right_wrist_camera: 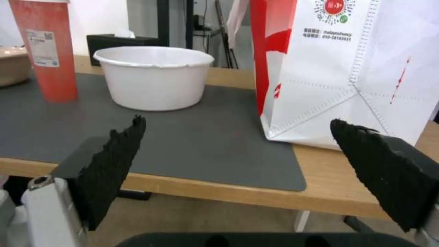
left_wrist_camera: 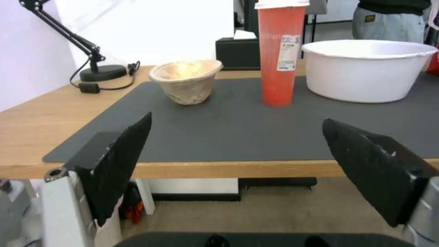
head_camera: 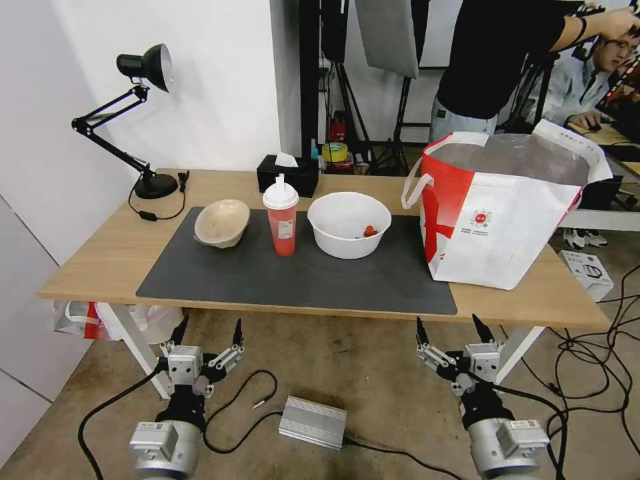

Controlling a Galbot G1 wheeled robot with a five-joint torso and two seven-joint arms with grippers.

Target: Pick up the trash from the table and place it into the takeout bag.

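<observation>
Left pincer [head_camera: 208,329] spread, empty, in front of light wood worktop [head_camera: 93,260]. On dark grey mat [head_camera: 300,280]: beige paper bowl [head_camera: 222,223], red dome-lidded cup [head_camera: 281,219], white plastic bowl [head_camera: 349,224]. Red-and-white takeout bag [head_camera: 500,213] upright at mat's right. Right pincer [head_camera: 453,327] spread, empty, low.

- The left end effector [head_camera: 208,329] is held low at the near left, its fingers [left_wrist_camera: 120,161] spread wide and pointing toward the far side.
- The right end effector [head_camera: 452,327] is held low at the near right, likewise spread wide and empty.
</observation>
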